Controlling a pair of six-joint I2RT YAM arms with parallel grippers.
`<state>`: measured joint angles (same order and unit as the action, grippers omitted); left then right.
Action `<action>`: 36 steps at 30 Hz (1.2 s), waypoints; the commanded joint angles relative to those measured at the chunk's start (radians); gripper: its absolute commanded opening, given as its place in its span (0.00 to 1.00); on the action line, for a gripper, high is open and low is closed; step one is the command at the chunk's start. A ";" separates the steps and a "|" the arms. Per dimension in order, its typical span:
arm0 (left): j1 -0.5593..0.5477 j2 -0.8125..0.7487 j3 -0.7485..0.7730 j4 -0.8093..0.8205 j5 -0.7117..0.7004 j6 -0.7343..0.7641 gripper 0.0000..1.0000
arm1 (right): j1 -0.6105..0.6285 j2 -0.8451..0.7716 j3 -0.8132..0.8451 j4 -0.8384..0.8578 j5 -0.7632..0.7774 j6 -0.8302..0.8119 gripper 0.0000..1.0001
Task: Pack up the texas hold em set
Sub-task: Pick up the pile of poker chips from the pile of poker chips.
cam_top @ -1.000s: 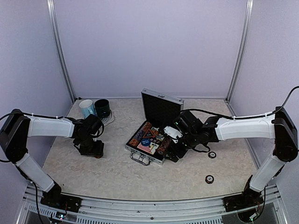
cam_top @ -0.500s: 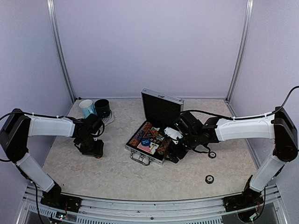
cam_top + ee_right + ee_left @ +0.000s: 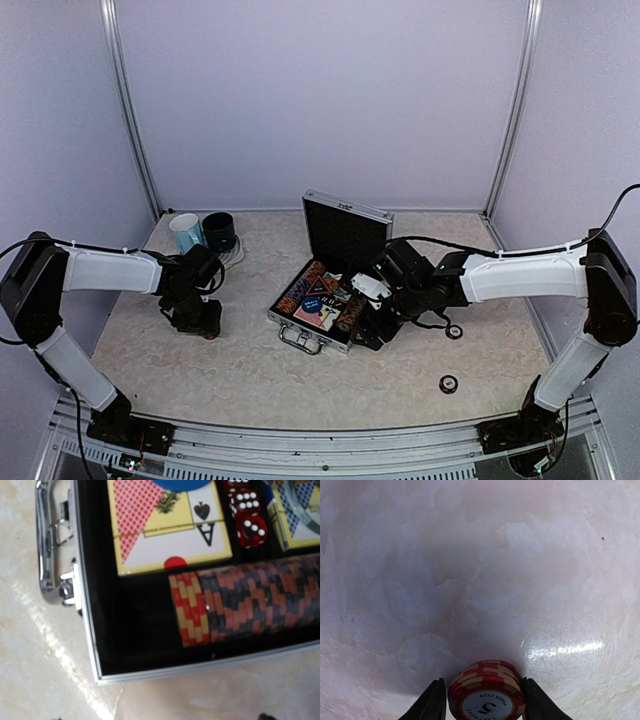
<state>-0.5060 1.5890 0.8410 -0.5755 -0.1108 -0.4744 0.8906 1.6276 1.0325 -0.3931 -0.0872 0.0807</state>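
The open silver case (image 3: 288, 322) of the texas hold em set lies mid-table with its lid (image 3: 345, 228) upright. In the right wrist view its rim (image 3: 85, 610) frames a striped chip row (image 3: 250, 605), a card deck (image 3: 165, 530) and red dice (image 3: 247, 515). My right gripper (image 3: 368, 330) hovers open over the case's near right corner, holding nothing. On the table to the left, my left gripper (image 3: 484, 681) is shut on a short stack of red chips (image 3: 487, 685), one finger against each side. Two small round buttons (image 3: 454, 331) (image 3: 448, 382) lie loose at the right.
A light-blue mug (image 3: 186, 232) and a dark-green mug (image 3: 219, 231) stand on the table at the back left. The case's handle (image 3: 45, 545) points toward the near edge. Frame posts rise at the rear corners.
The left gripper's fingers have drawn in onto the red chip stack. Both arms have stayed almost where they were.
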 commanded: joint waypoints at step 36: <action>-0.021 0.008 -0.016 0.023 0.003 -0.006 0.49 | -0.007 0.018 -0.022 0.010 0.001 0.017 0.84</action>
<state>-0.5190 1.5887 0.8349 -0.5652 -0.1085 -0.4744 0.8906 1.6283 1.0218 -0.3927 -0.0891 0.0917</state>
